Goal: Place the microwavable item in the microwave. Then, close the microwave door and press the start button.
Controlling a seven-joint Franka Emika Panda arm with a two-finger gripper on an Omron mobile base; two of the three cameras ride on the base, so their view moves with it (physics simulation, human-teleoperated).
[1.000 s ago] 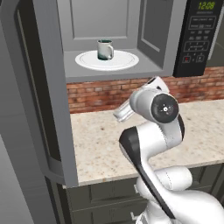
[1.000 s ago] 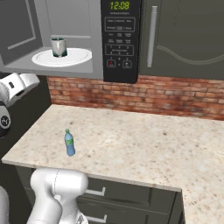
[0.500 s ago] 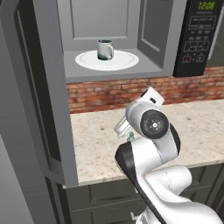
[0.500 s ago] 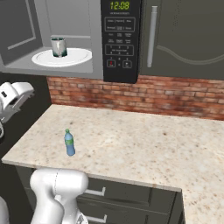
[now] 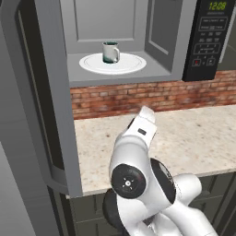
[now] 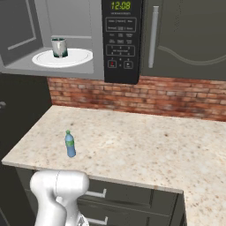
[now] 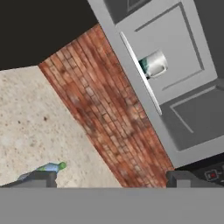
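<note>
Silvery-grey mug (image 5: 110,51) with a dark green band, standing upright on the white round turntable plate (image 5: 133,63) inside the open microwave (image 5: 115,41); its handle points toward the black control panel (image 6: 121,39), where a green clock and rows of buttons are visible. The microwave door (image 5: 44,101) stands swung wide open at the left of the cavity, its dark glass window seen edge-on from the left base camera. Below the microwave runs a red brick backsplash (image 6: 145,97), and beneath it the speckled stone bench (image 6: 141,150). A slim blue bottle (image 6: 69,144) with a green cap stands upright on the bench near its front left corner, well apart from the mug. In the hand view the jaws (image 7: 107,179) are spread wide, two dark fingertips (image 7: 41,178) apart at the lower edge with nothing between them, looking across the bench toward the brick wall and the mug.
</note>
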